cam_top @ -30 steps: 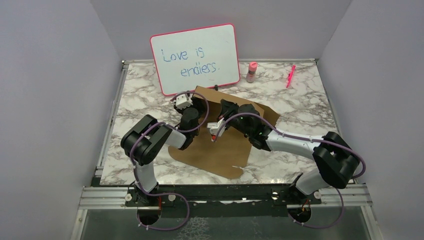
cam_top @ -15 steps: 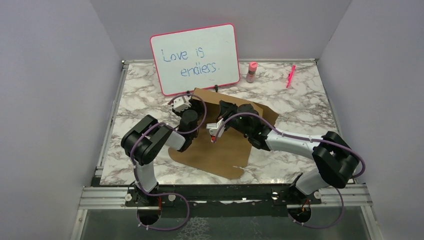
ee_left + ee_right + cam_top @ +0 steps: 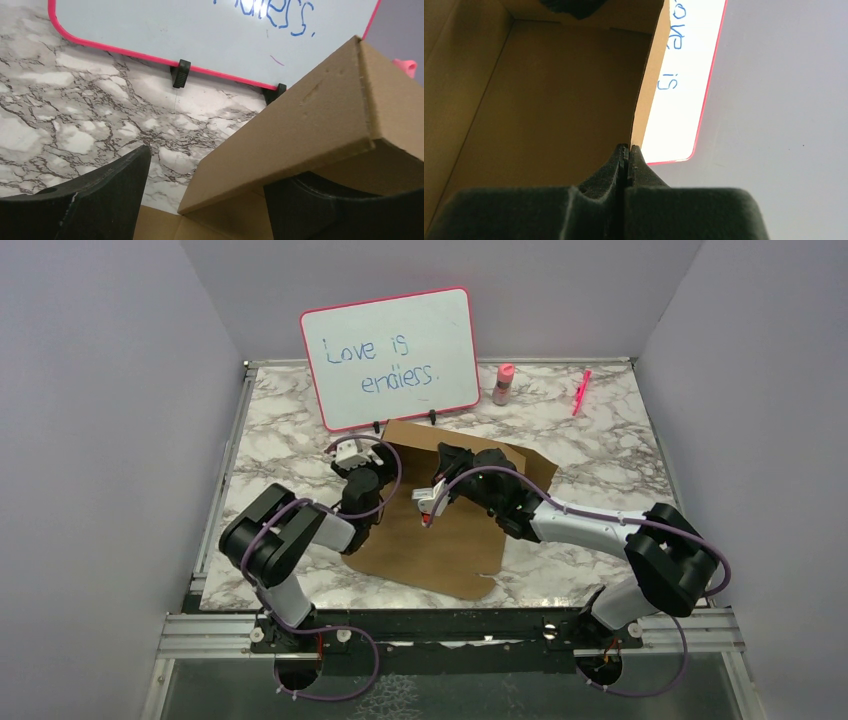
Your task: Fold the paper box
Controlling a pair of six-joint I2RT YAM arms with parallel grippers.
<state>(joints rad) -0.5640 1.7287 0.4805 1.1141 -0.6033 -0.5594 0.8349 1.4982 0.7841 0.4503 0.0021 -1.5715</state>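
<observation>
The paper box (image 3: 440, 540) is a brown cardboard sheet lying mid-table, its back flap (image 3: 480, 452) raised. My left gripper (image 3: 350, 452) sits at the flap's left end. In the left wrist view its black fingers (image 3: 75, 200) stand wide apart and open, and the flap's (image 3: 300, 125) lower corner hangs between them over the right one. My right gripper (image 3: 432, 502) is at the raised flap's edge. In the right wrist view its fingertips (image 3: 621, 155) are pressed together, shut, and their tips meet the edge of an upright cardboard wall (image 3: 549, 95).
A pink-framed whiteboard (image 3: 390, 358) stands right behind the box. A pink bottle (image 3: 503, 384) and a pink marker (image 3: 581, 392) lie at the back right. Grey walls close in the marble table (image 3: 280, 430) on three sides.
My left gripper has moved to the left and slightly away from the whiteboard, and its fingers have spread wider. The left elbow swung left. The right arm has stayed put.
</observation>
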